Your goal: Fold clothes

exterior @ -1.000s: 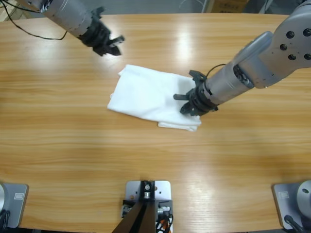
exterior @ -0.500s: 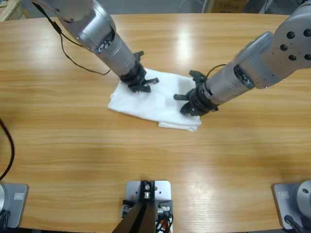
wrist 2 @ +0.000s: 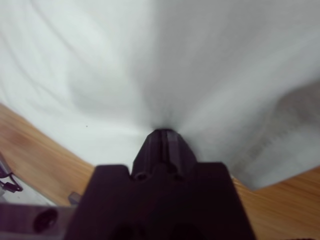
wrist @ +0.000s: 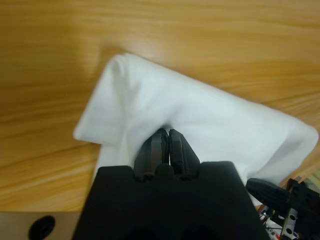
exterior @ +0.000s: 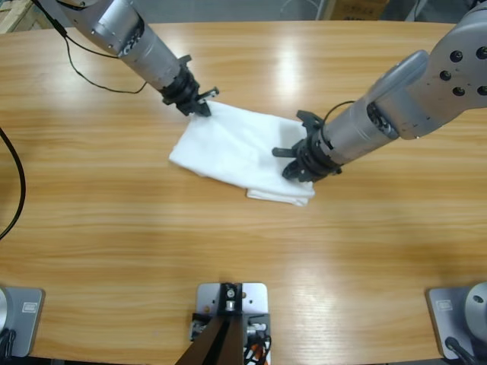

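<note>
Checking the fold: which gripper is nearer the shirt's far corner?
Left. The left gripper is at that corner of the shirt; the right gripper presses its opposite end.

Premises are presenting as a robotics lab or test workshop. A long wooden counter [exterior: 243, 251] is carrying the setup; a loose black cable [exterior: 91, 72] is trailing across the counter's far left, and cardboard boxes [exterior: 358, 9] are standing beyond its far edge.

Long wooden table [exterior: 114, 228] (glossy glare)
</note>
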